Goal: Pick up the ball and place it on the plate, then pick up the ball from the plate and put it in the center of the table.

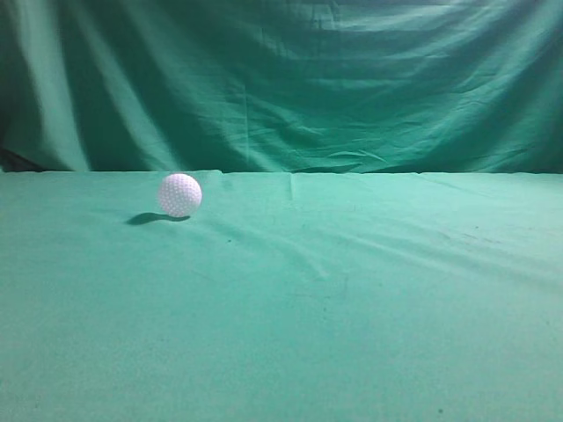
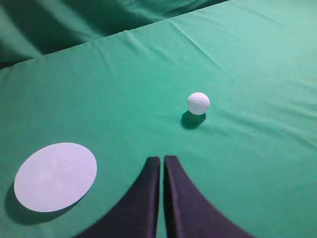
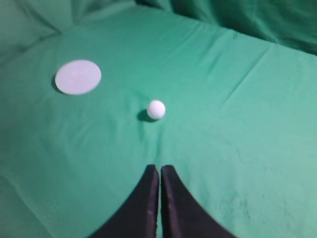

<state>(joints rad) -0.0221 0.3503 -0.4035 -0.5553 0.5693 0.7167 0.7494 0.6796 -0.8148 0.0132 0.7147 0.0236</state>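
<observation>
The white dimpled ball (image 1: 179, 194) rests on the green cloth table (image 1: 334, 308), left of the middle in the exterior view. It also shows in the left wrist view (image 2: 198, 103) and the right wrist view (image 3: 156, 109). The plate (image 2: 55, 176) is a flat white disc on the cloth, left of the ball; it also shows in the right wrist view (image 3: 78, 77) and is out of the exterior view. My left gripper (image 2: 162, 159) is shut and empty, short of the ball. My right gripper (image 3: 159, 168) is shut and empty, well short of the ball. Neither gripper shows in the exterior view.
A draped green cloth backdrop (image 1: 290, 79) hangs behind the table's far edge. The cloth on the table has shallow wrinkles around the middle.
</observation>
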